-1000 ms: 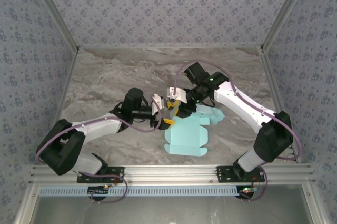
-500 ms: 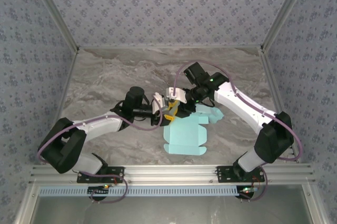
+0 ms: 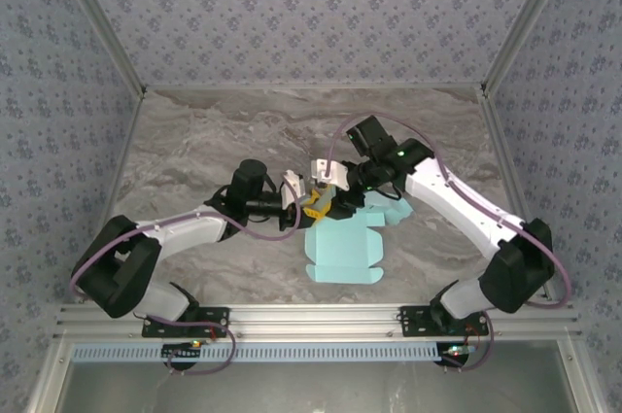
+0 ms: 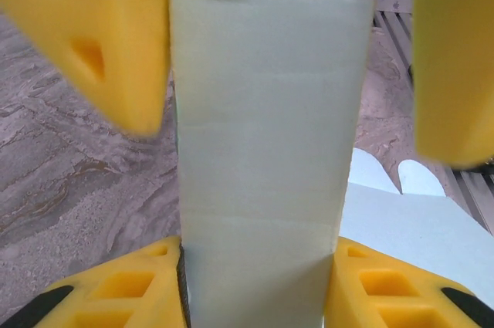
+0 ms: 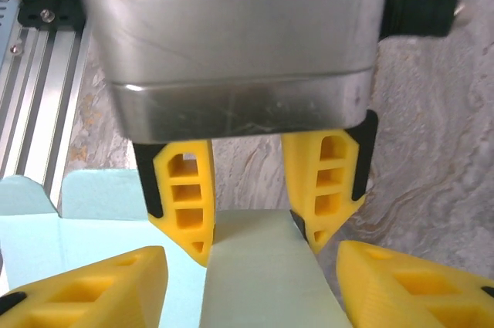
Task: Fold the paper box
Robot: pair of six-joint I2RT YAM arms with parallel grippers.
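Two robot arms meet over the paper box (image 3: 342, 256), a pale cyan die-cut sheet that lies mostly flat and unfolded on the marbled tabletop (image 3: 214, 141). Both arms work at the sheet's far-left corner. There one narrow flap (image 4: 262, 150) has been lifted off the flat of the sheet and stands between the two sets of yellow fingers.

The left gripper (image 3: 309, 209) reaches in from the sheet's left. Its fingers (image 4: 116, 297) are set about a flap's width apart and pinch the flap by its two long edges. The right gripper (image 3: 333, 201) faces it from the sheet's far side. Its fingers (image 5: 85, 289) are spread wider than the flap (image 5: 262, 274) and grip nothing.

The job appears to be in its early stage. One flap is raised, while the wide panels, side tabs and rounded tuck flaps nearer the arm bases lie flat. No walls have been formed and nothing has been tucked or closed, so nearly all of the folding seems to lie ahead.
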